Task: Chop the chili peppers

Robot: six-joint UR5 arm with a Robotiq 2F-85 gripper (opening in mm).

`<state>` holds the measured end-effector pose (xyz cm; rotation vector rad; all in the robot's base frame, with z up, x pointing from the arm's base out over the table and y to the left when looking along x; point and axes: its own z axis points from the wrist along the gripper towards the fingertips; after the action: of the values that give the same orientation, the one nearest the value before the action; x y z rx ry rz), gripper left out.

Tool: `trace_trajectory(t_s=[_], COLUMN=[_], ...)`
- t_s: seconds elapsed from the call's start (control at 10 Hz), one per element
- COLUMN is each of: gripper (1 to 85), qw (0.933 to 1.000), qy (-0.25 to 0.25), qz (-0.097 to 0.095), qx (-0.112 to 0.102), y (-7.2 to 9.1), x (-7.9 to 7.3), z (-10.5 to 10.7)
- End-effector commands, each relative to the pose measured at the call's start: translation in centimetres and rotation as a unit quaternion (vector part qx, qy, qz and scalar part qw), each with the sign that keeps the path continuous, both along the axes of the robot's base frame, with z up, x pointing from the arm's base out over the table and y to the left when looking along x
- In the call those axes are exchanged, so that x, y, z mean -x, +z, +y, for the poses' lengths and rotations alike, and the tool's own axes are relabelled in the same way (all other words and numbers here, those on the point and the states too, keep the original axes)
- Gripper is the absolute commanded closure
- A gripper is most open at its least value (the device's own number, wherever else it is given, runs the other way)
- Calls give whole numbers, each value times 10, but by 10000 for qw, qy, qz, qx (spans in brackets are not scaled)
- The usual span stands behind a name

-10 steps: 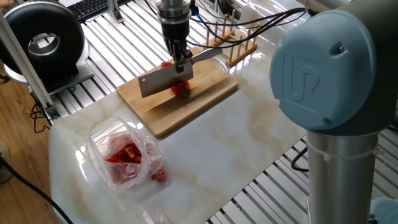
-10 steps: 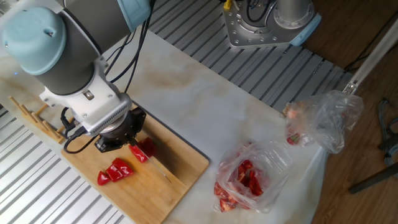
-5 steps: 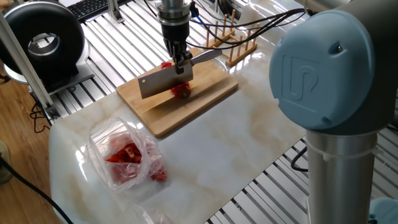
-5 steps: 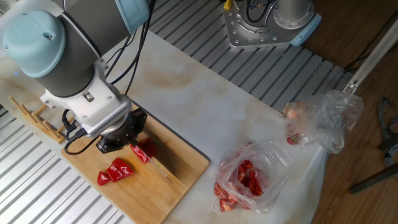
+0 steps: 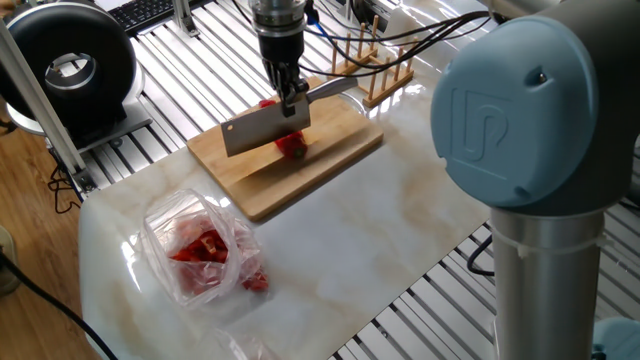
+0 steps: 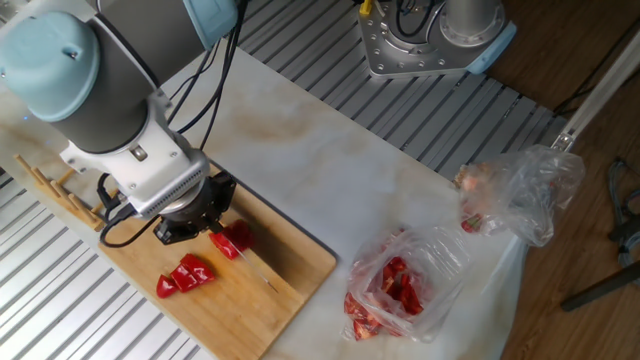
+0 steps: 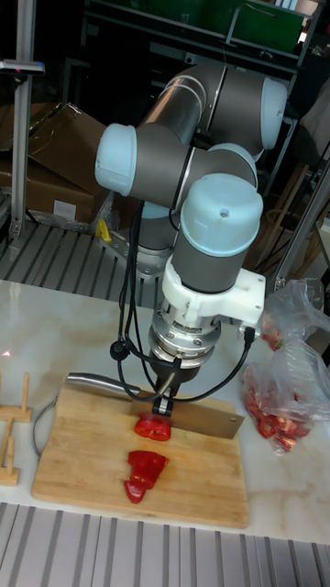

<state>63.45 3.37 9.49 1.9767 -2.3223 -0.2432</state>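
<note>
My gripper (image 5: 291, 97) (image 7: 165, 400) points down over a wooden cutting board (image 5: 318, 172) (image 6: 296, 272) (image 7: 81, 451) and is shut on a cleaver (image 5: 258, 133) (image 7: 207, 418) at the top of the blade, near the handle. The broad blade hangs edge-down across the board. Red pieces of the chili peppers lie on the board on both sides of the blade: one piece (image 5: 293, 146) (image 6: 236, 237) (image 7: 151, 428) right against it, a cut cluster (image 6: 186, 277) (image 7: 145, 470) a little away. The gripper (image 6: 196, 216) hides part of the blade from above.
A see-through plastic bag with red pieces (image 5: 205, 250) (image 6: 400, 287) (image 7: 275, 404) lies on the marble top beside the board. A second crumpled bag (image 6: 522, 192) lies at the table's edge. A wooden peg rack (image 5: 376, 66) (image 6: 48, 190) (image 7: 11, 420) stands by the board's far end.
</note>
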Motion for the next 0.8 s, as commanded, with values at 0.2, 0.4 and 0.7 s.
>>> trace_trajectory(t_s=[0.2,0.4,0.7], gripper=[843,843,843], qw=[10000,10000,10000], qy=[-29,-31,-33], qz=[53,30,-1], qx=[-57,-57,-26], y=[7,2,-1], x=[4,3,2], z=[3,2,0])
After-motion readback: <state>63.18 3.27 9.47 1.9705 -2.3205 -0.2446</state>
